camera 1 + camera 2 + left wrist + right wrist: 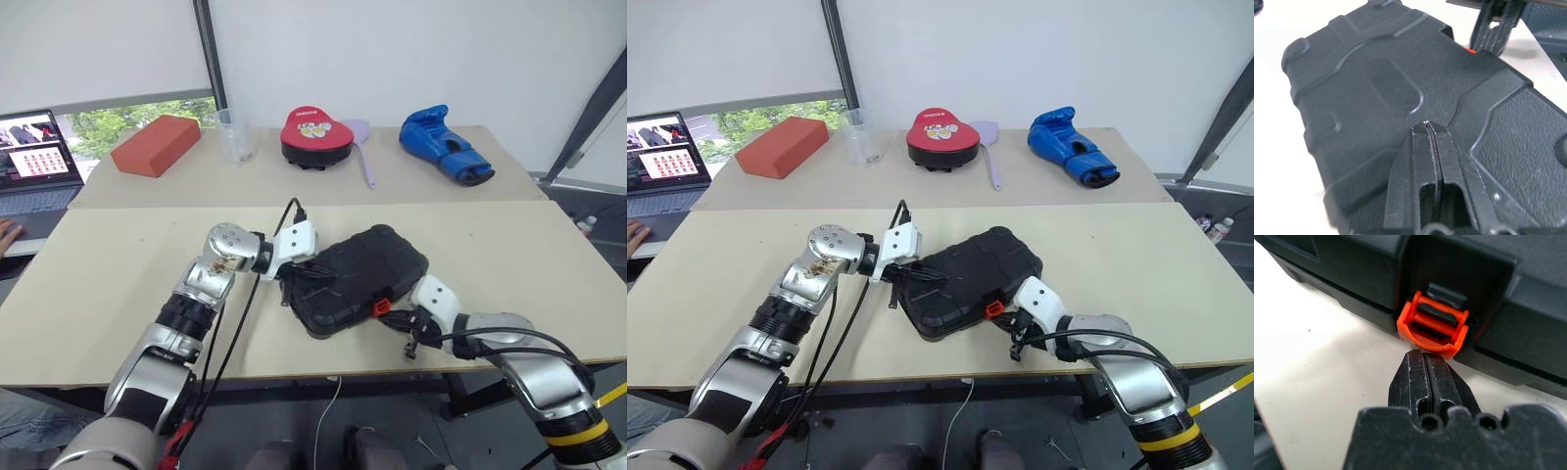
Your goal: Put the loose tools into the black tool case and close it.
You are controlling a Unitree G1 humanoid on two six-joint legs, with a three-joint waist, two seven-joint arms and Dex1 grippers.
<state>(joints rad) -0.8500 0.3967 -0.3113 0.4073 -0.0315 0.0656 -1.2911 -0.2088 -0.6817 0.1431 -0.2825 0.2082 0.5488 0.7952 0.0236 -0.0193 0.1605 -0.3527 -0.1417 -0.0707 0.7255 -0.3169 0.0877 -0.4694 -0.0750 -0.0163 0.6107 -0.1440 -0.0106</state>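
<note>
The black tool case (367, 266) lies with its lid down, skewed on the near table. Its orange latch (1433, 329) sits on the front edge facing me. My left gripper (1426, 126) is shut, with its tips resting on the textured lid near the case's left end (302, 279). The right gripper (1425, 355) is also shut. Its tips are right against the lower lip of the latch, at the front edge of the case (397, 318). The loose tools are out of view.
The far table holds a red block (155, 145), a clear cup (235, 135), a red-topped round pad (318, 135), a lilac paddle (363, 149) and a blue boxing glove (446, 145). A laptop (37, 162) and a person's hand (8, 233) are at the far left.
</note>
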